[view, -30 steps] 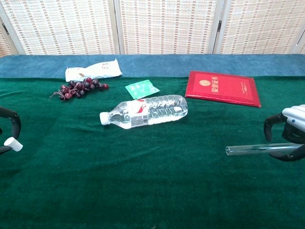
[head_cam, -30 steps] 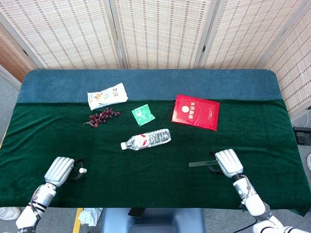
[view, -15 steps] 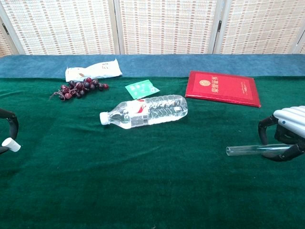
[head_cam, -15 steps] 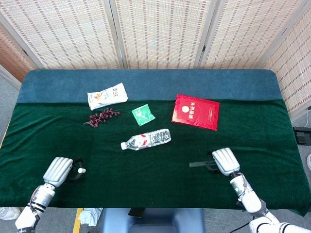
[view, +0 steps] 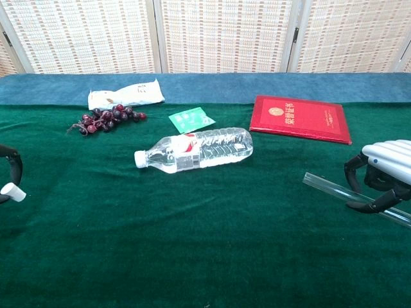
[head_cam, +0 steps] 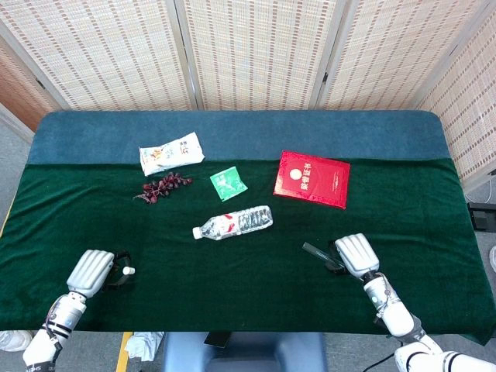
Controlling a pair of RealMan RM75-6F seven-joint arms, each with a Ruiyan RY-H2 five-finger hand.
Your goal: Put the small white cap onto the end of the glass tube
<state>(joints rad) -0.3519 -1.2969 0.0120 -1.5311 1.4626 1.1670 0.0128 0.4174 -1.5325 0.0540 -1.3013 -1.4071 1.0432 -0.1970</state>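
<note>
While my left hand (head_cam: 91,269) pinches the small white cap (view: 11,191) at the near left and my right hand's (head_cam: 355,253) fingers clamp the glass tube (view: 327,188), its open end points leftward across the green surface (view: 212,237), well apart from the cap.

Ribbed silver-grey hand (head_cam: 355,254) backs — black fingers (view: 355,168), white banded forearms.

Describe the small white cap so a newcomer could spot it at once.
Look at the green cloth and follow its near edge to the left hand. The small white cap is pinched at that hand's fingertips, a tiny white cylinder far from the glass tube on the opposite side.
</note>
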